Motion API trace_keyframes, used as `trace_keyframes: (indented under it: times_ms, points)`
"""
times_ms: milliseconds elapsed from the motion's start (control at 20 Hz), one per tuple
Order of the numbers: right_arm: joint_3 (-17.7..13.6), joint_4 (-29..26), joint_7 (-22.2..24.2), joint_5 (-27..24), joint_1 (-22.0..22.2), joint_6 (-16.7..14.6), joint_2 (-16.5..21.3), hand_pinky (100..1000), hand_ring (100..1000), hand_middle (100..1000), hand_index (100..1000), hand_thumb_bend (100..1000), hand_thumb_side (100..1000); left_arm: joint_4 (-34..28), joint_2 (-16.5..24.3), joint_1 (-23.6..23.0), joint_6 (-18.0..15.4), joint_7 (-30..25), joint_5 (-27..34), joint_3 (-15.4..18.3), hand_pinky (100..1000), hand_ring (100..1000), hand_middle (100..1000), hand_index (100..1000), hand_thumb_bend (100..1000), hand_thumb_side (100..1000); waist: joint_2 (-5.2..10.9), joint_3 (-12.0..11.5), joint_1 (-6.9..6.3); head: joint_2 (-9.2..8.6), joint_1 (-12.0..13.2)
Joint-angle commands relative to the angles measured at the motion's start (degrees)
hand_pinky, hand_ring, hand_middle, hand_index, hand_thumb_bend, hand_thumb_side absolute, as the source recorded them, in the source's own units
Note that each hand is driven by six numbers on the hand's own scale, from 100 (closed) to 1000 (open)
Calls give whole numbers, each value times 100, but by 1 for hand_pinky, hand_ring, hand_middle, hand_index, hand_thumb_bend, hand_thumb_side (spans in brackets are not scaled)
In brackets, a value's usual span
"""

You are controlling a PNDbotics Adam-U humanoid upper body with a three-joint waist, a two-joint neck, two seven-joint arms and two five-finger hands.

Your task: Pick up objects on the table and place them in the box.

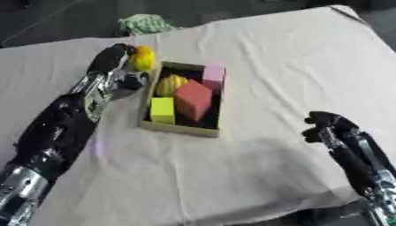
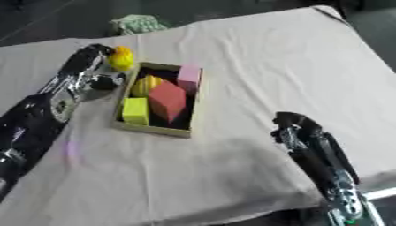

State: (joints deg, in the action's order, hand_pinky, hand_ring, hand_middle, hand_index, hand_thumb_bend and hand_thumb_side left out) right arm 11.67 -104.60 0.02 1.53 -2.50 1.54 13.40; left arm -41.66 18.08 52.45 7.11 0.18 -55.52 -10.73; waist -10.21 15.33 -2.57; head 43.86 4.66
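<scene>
The desk (image 1: 294, 66) is draped in a pale cloth, and my box (image 1: 179, 128) sits left of centre, its long axis running near to far. It already carries a red block (image 1: 192, 99), a pink block (image 1: 213, 76), a green cube (image 1: 162, 109) and a yellow ribbed thing (image 1: 170, 84).

My left arm reaches from the near left up along the box's left side. My left hand (image 1: 116, 59) is at the far left corner, fingers open beside a small yellow toy (image 1: 143, 58). The toy is just beyond and left of the box's far rim, and I judge the coming move is to draw the hand back left, leaving the toy on the table.

My right hand (image 1: 325, 126) hovers well apart at the near right, fingers curled on nothing.

A green thing (image 1: 145, 23) lies past the desk's far edge.
</scene>
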Motion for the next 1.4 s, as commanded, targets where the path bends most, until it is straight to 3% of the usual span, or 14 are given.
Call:
trace_keyframes:
  times_ms: [50,150,450,700,1150,1250,1350,1400]
  points:
    - [-24,-117,-1,-18,-56,7,91,666,653,697,782,100,622,-66,94,64,-18,-67,-260,44,784,712,663,790,137,100,68,9,16,26,-4]
    - [-25,-113,-2,-13,-55,7,92,666,653,697,782,100,621,-99,110,62,9,12,-344,63,768,671,614,756,100,100,73,3,12,26,-9]
    - [-31,-98,-3,4,-56,0,84,666,653,696,782,100,615,-236,186,41,177,548,-352,100,702,528,469,626,100,100,91,-32,7,26,-37]
    - [-33,-93,-1,13,-61,-7,79,666,653,695,782,100,606,-300,222,26,303,991,-224,82,675,471,409,567,100,100,107,-51,18,26,-46]
    - [-43,-87,2,29,-56,-20,69,666,653,694,782,100,599,-482,317,42,395,1283,-50,14,653,412,343,510,100,100,134,-62,14,26,-71]
    - [-45,-85,2,33,-54,-21,68,666,653,694,782,100,599,-529,336,47,390,1298,-9,-2,680,508,454,614,118,100,139,-62,11,26,-75]
    - [-42,-83,5,34,-54,-22,69,667,654,694,782,100,601,-564,353,53,327,1251,9,-43,735,670,648,780,325,138,139,-56,11,23,-76]
    - [-40,-82,8,34,-54,-22,71,667,654,694,782,100,603,-581,367,61,267,1196,-22,-72,780,757,753,857,467,277,137,-52,11,18,-75]
